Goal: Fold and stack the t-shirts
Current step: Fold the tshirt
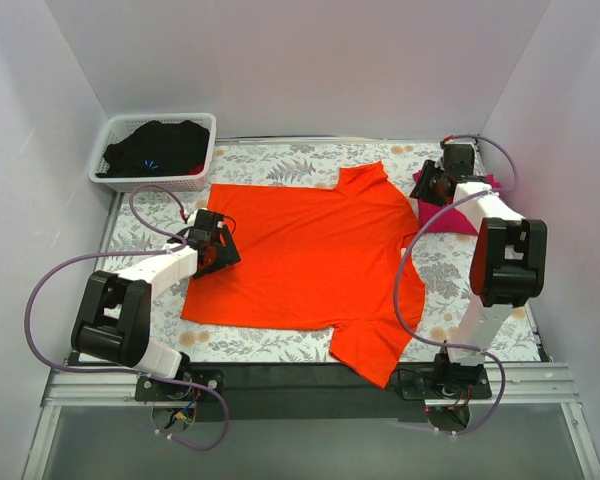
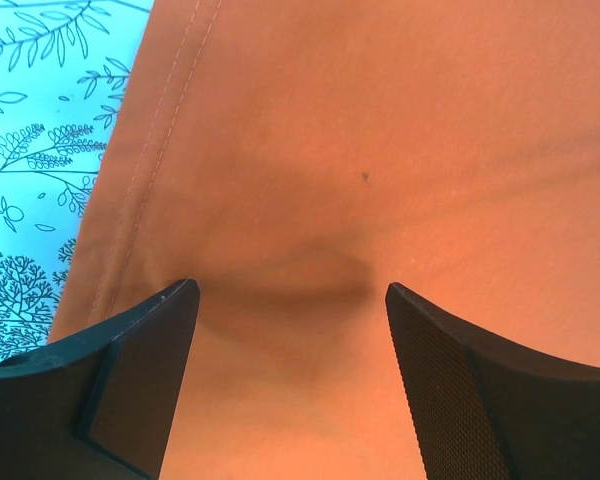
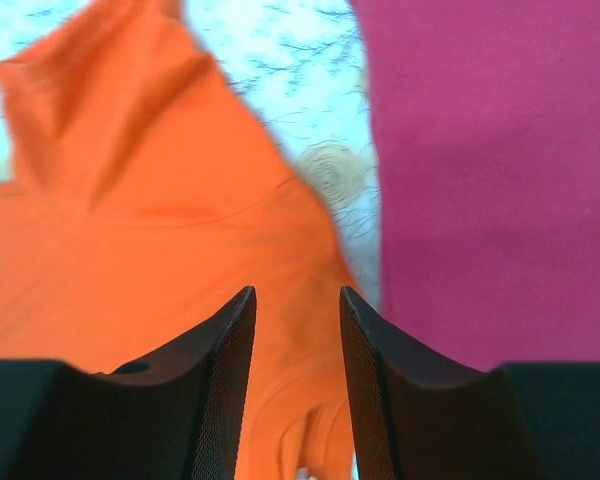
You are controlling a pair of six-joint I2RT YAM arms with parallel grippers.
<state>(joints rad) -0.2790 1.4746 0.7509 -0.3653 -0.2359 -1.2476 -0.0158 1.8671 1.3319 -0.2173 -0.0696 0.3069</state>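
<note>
Left wrist: orange t-shirt (image 2: 380,150) beneath gripper (image 2: 290,290)

Table (image 1: 280,165): orange t-shirt (image 1: 310,260); pink t-shirt (image 1: 437,222); basket (image 1: 150,184)

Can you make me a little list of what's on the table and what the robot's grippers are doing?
orange shirt: spread flat, middle of table
pink shirt: far right, partly under the right arm
basket: far left corner, dark clothes inside
left gripper: open, at the orange shirt's left edge
right gripper: open, near both shirts
</note>
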